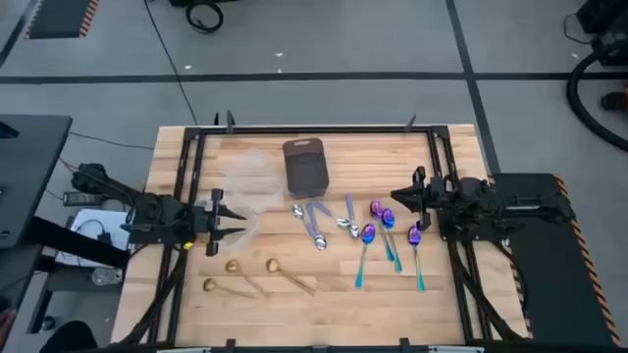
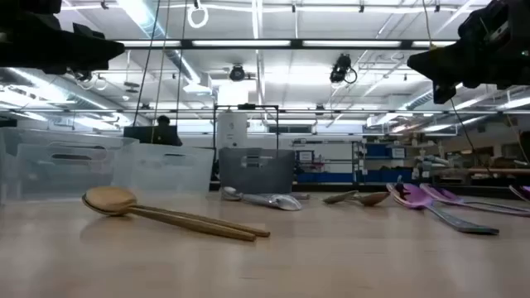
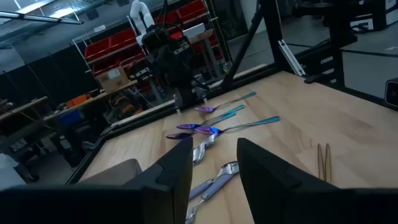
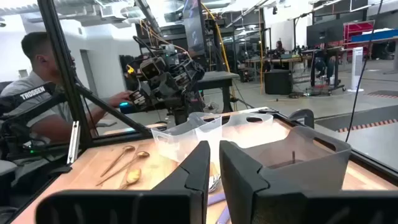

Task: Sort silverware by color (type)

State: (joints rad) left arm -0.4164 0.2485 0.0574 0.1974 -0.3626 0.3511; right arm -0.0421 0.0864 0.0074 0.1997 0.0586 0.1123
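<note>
Pretty clearly a robotics lab or industrial workshop, not anyone's home. Long fluorescent ceiling strip lights (image 2: 273, 43) run across a big open hall, and metal shelving loaded with red storage bins (image 3: 109, 53) lines one wall. The pale wooden tabletop (image 1: 324, 284) sits inside a black metal frame (image 1: 196, 147) on a grey concrete floor (image 1: 324, 44) marked with taped lines and trailing cables. A person in a grey shirt (image 4: 37, 93) sits at a workstation nearby, with more benches and gear further back.
</note>
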